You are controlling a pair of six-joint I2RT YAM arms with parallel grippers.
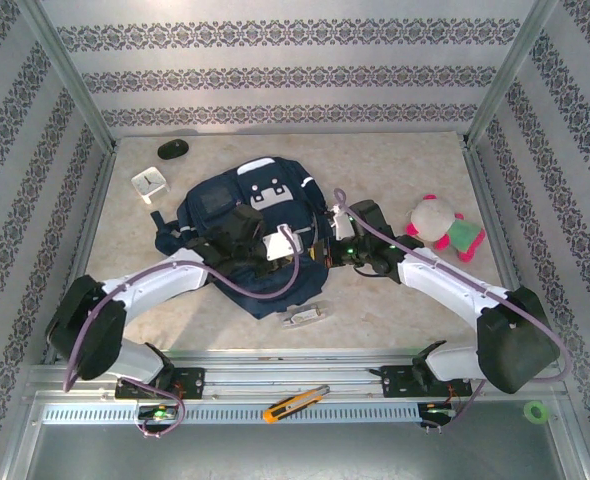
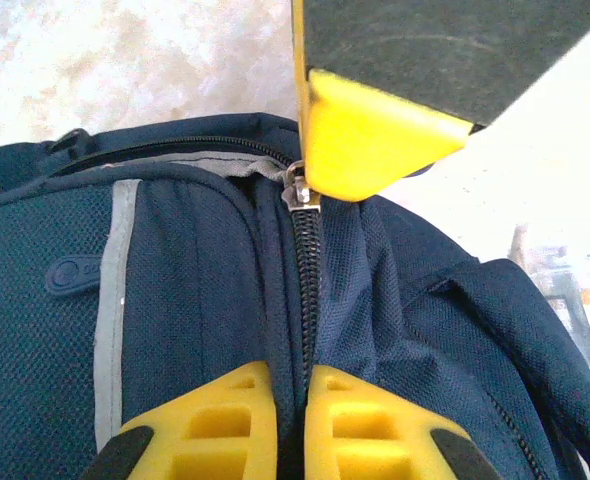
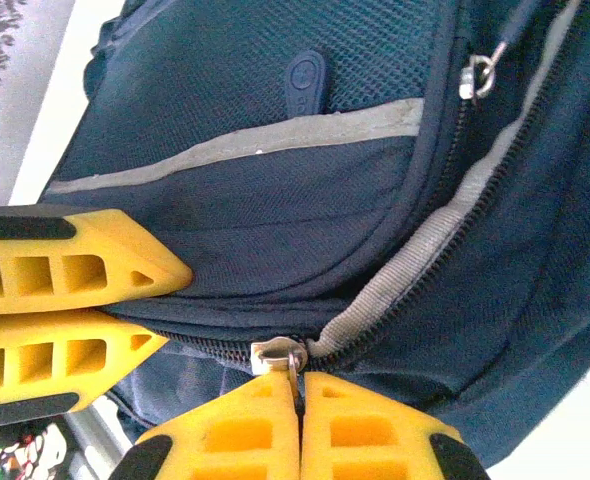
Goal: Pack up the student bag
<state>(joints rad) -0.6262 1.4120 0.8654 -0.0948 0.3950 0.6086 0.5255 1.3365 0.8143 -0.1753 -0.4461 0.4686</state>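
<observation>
The student bag (image 1: 215, 205) lies in the middle of the worktop (image 1: 405, 310), with its grey-white patch toward 12 o'clock in the top view. Both arms reach onto its 3 to 4 o'clock edge, the left arm from 8 o'clock and the right arm from 4 o'clock.

From the right wrist, the right tool (image 3: 300, 425) is clenched on the zip pull (image 3: 278, 355). The metal slider sits at 12 o'clock of the fingertips, touching them. The bag's navy fabric and light stripe spread from there toward 12 and 1 o'clock. The left tool's fingers (image 3: 75, 270) lie at 9 o'clock, tips against the bag just beside the slider.

From the left wrist, the left tool (image 2: 290, 425) is clenched, fingers pressed together on the bag's zip seam. The closed zip track runs from between them straight up toward 12 o'clock. It ends at the slider, which sits under the tip of one of the right tool's fingers.

A plush toy (image 1: 440, 225) sits at 3 o'clock of the bag, well apart. A white square object (image 1: 150, 182) lies near at 10 o'clock, and a black oval object (image 1: 172, 149) lies beyond it at 11 o'clock.
</observation>
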